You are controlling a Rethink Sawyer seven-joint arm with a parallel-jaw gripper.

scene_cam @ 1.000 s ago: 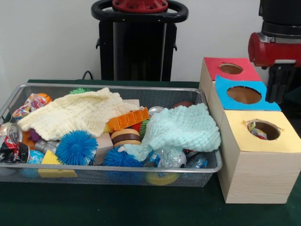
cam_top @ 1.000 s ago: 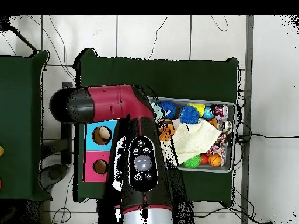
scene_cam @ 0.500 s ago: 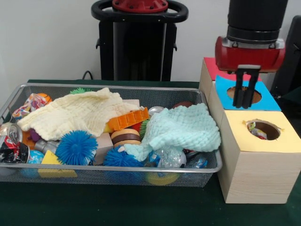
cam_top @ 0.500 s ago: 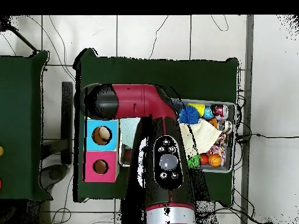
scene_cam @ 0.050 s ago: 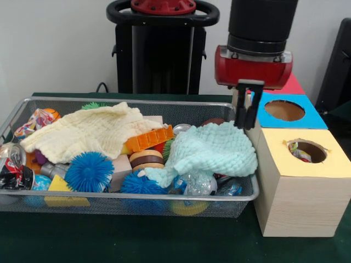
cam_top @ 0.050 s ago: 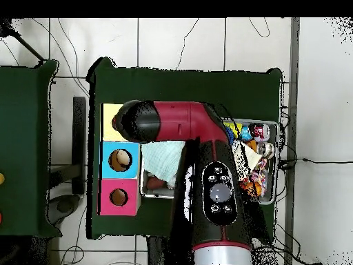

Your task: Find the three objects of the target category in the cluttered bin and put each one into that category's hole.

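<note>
No text, label, brand, number or sign can be read in either view. At the lower left of the front view, a crushed can (scene_cam @ 0.050 s ago: 12,164) in the wire bin (scene_cam @ 0.050 s ago: 131,204) carries red, white and black printing, but no letter of it can be made out. A crumpled wrapper (scene_cam @ 0.050 s ago: 34,121) at the left of the frame shows a coloured pattern only. The yellow (scene_cam @ 0.050 s ago: 329,164), blue (scene_cam @ 0.050 s ago: 312,118) and red (scene_cam @ 0.050 s ago: 290,85) box tops on the counter bear no writing.
</note>
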